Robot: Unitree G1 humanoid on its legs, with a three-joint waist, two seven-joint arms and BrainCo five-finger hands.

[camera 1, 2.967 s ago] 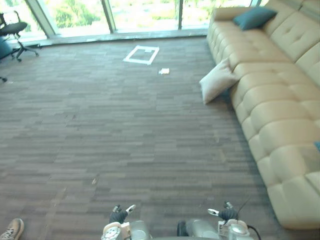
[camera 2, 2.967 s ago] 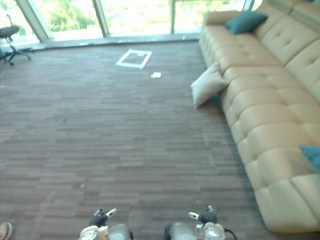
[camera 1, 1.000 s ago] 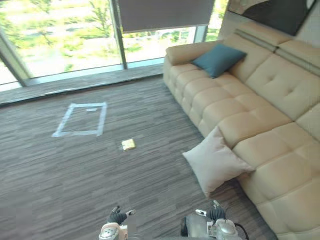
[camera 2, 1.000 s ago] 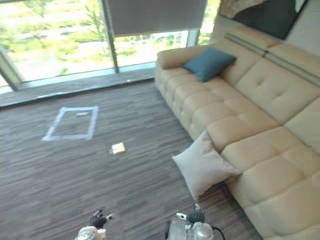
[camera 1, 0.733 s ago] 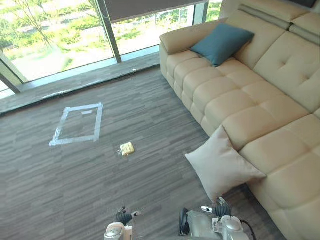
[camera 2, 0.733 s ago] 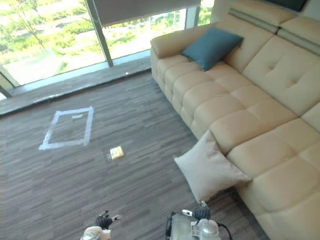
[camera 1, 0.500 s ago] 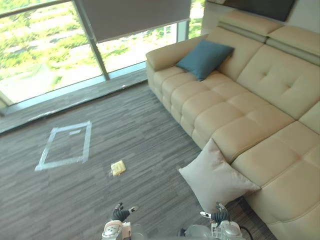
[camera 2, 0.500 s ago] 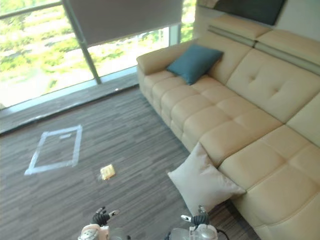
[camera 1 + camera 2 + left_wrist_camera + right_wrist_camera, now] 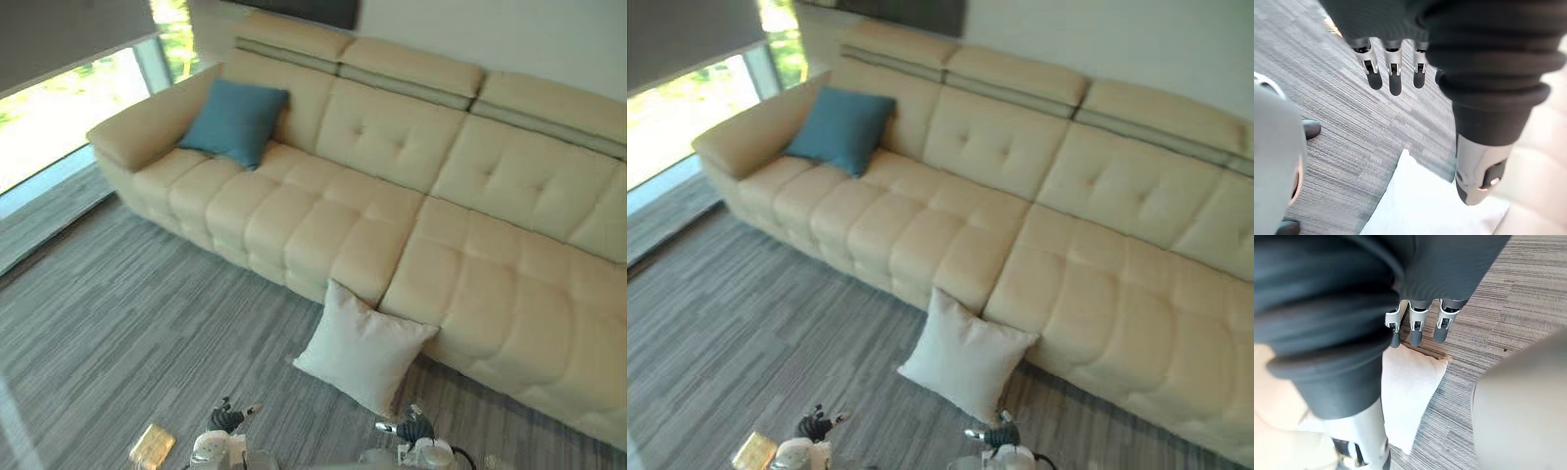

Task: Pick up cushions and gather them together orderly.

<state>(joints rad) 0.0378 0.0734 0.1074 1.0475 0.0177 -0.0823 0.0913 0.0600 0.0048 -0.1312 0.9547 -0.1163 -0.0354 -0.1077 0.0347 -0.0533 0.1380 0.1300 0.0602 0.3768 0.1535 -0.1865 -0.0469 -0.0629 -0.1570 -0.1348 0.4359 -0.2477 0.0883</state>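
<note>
Now, left hand (image 9: 227,418): you have it low at the near edge of the head view, above the carpet (image 9: 118,323); its fingers (image 9: 1395,81) are straight, the thumb (image 9: 1476,171) stands apart from them, and it grips nothing.
Right hand (image 9: 411,427): beside the left one, off to its right; fingers (image 9: 1415,330) straight and relaxed, thumb (image 9: 1359,431) apart, nothing held.
White cushion (image 9: 364,348): on the carpet just ahead of your right hand, ahead and to the right of the left hand; one edge rests against the sofa's front. Neither hand touches it.
Teal cushion (image 9: 235,119): well apart from both hands, far ahead of the left hand, on the sofa seat, propped upright against the backrest beside the armrest.
Sofa (image 9: 490,245): beige and tufted, running across beyond both hands; its nearest part lies ahead and to the right of the right hand.
Yellow object (image 9: 152,444): small and flat, on the carpet just to the left of your left hand; what it is you cannot tell.
Window (image 9: 59,117): far ahead and to the left of the left hand, past the sofa's armrest.
</note>
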